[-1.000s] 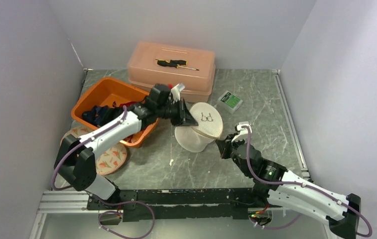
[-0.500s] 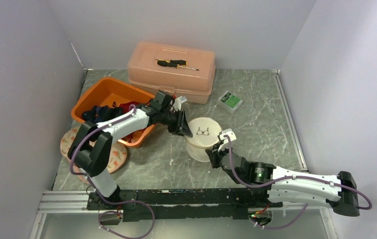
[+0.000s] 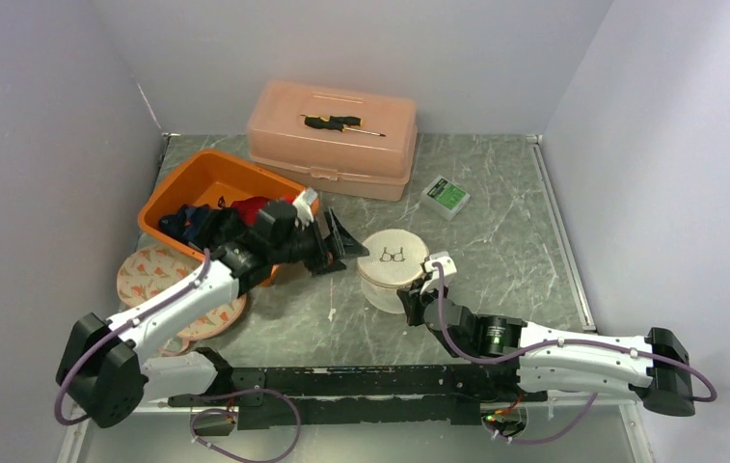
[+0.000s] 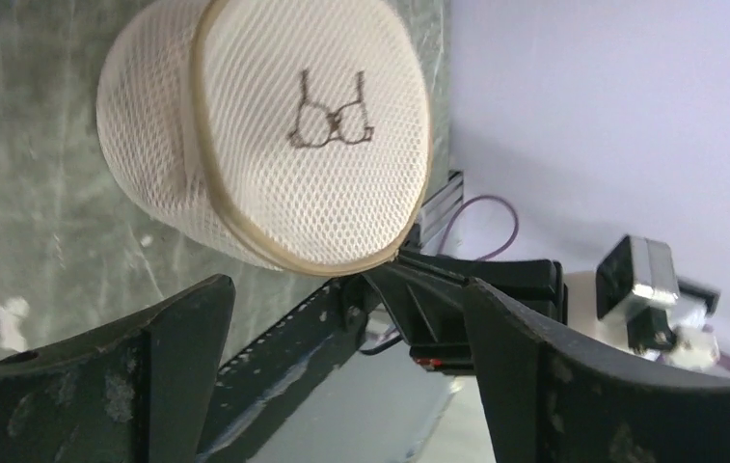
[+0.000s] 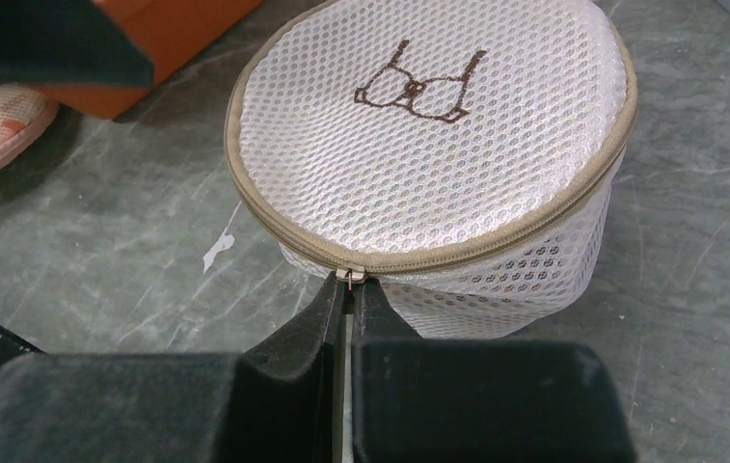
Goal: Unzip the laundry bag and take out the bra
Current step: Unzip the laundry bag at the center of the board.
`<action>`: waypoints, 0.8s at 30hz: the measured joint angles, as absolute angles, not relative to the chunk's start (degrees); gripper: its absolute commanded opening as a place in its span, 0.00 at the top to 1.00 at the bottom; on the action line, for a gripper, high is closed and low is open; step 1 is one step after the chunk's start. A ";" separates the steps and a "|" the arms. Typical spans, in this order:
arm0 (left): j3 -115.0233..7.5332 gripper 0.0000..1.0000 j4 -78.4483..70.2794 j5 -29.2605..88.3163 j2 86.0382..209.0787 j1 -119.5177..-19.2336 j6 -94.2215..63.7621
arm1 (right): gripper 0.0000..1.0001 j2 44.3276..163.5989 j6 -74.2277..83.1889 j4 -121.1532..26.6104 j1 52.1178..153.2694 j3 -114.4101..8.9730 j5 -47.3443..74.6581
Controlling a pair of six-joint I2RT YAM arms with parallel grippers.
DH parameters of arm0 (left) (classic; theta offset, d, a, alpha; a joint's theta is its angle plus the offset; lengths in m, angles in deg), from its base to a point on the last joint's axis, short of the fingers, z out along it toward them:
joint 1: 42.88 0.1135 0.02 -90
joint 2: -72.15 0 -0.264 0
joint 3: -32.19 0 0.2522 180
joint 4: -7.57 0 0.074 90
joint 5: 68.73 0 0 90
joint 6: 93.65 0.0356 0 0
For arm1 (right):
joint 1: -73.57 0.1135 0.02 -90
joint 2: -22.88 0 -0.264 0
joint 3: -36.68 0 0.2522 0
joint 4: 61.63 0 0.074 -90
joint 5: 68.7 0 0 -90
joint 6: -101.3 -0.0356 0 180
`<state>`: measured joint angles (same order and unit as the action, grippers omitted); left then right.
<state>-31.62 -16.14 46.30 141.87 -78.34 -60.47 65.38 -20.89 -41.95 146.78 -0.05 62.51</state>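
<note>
Round white mesh laundry bag [image 3: 392, 262] sits mid-surface, upright like a drum, flat face with brown bra sketch up, tan zipper round the rim. Right tool [image 5: 349, 289] at its 5 o'clock, pinched tight on metal zipper pull [image 5: 346, 277]. Left tool [image 3: 335, 244] at 9 o'clock, spread wide, holding nothing. Grey-green marbled surface [image 3: 496, 241], pale lilac walls. Green-labelled box [image 3: 445, 197] at 1 o'clock, print unreadable.

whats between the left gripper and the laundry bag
Nothing; the top view shows a fingertip of the open left gripper overlapping the laundry bag's rim.
</note>
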 measured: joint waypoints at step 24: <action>-28.54 0.36 -5.06 29.50 155.37 -94.29 -90.56 | 1.00 67.33 -20.39 -42.92 146.78 -0.05 62.99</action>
